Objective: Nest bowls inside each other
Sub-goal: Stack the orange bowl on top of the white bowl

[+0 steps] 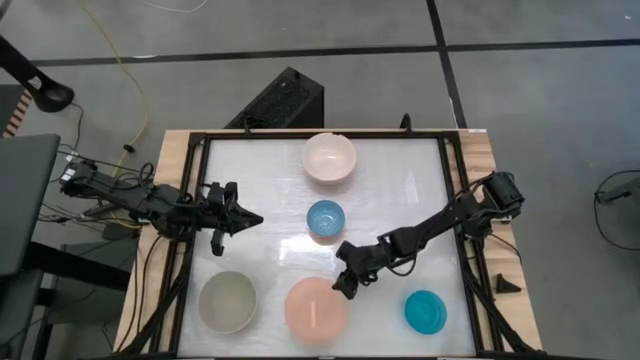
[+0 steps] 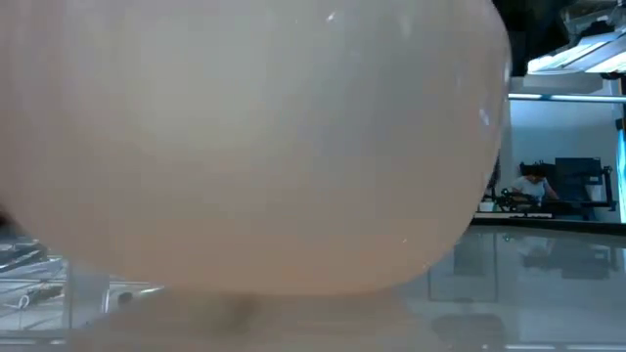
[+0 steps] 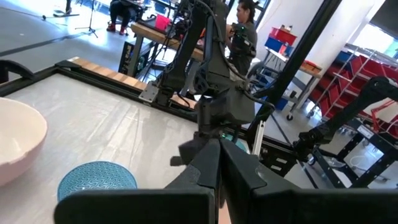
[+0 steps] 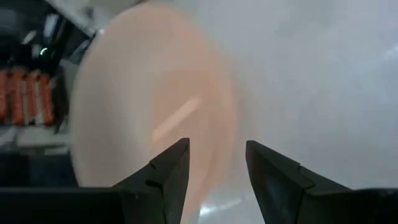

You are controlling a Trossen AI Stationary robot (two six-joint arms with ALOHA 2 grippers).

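Five bowls stand upright on their bases on the white table point(image 1: 400, 190), each apart from the others. The cream-pink bowl point(image 1: 328, 158) is at the far middle and the light blue bowl point(image 1: 325, 219) is in the centre. The grey-beige bowl point(image 1: 228, 302), the salmon-pink bowl point(image 1: 316, 310) and the teal-blue bowl point(image 1: 426, 312) line the near edge. My right gripper point(image 1: 345, 285) is open over the salmon-pink bowl's far right rim point(image 4: 230, 124), one finger on either side of it. My left gripper point(image 1: 245, 218) is shut, held level at the left, empty.
A black frame point(image 1: 450, 150) borders the table. The salmon-pink bowl point(image 2: 254, 147) fills most of the low view. In the left wrist view the light blue bowl point(image 3: 96, 180) and the cream-pink bowl point(image 3: 15, 143) lie ahead. A person point(image 2: 533, 184) sits in the room behind.
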